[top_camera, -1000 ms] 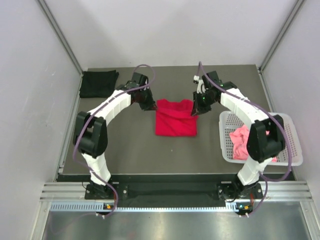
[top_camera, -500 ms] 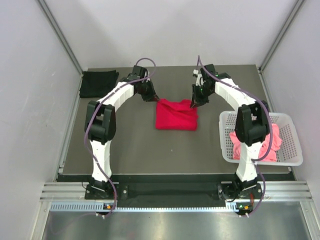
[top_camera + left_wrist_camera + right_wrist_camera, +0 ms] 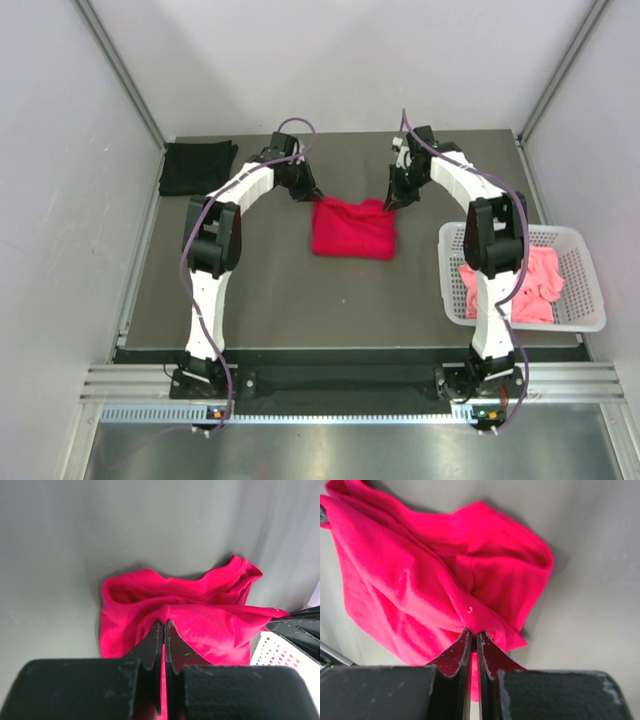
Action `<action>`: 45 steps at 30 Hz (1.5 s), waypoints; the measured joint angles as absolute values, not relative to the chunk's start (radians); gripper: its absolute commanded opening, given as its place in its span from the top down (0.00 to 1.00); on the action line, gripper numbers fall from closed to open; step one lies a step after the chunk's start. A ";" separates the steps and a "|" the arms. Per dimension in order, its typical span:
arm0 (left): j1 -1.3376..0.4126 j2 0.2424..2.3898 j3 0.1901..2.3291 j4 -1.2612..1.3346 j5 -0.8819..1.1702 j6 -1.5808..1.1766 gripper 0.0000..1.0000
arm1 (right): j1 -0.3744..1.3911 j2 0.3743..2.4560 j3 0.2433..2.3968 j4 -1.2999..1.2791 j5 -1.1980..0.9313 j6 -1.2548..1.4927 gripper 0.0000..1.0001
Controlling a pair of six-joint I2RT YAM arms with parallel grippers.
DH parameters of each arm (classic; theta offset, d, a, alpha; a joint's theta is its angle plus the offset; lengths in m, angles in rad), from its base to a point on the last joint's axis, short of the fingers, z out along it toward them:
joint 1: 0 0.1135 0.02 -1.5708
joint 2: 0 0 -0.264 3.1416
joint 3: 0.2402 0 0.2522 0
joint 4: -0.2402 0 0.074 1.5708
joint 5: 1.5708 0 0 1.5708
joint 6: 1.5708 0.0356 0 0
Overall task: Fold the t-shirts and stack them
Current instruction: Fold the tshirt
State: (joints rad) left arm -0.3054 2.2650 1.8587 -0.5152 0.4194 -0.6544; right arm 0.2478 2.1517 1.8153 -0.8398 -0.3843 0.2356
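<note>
Nearest me, at lower right, the salmon pink t-shirt [image 3: 530,285] sits crumpled in the white basket [image 3: 590,318]. At centre frame lies the red t-shirt [image 3: 352,228] (rumpled, partly folded). My left gripper [image 3: 313,196] and right gripper [image 3: 388,204] each pinch one of its far corners. The black t-shirt [image 3: 197,167] rests at upper left.
</note>
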 measured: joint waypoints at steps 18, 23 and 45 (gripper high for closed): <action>-0.286 2.296 1.953 -0.533 0.374 -0.642 0.80 | 0.192 2.328 2.104 -0.910 -0.393 0.240 0.69; -0.280 2.294 1.962 -0.548 0.326 -0.628 0.73 | 0.191 2.320 2.133 -0.941 -0.366 0.236 0.66; -0.336 2.082 1.675 -0.510 0.438 -0.608 0.79 | 0.242 2.195 1.936 -0.859 -0.399 0.311 0.72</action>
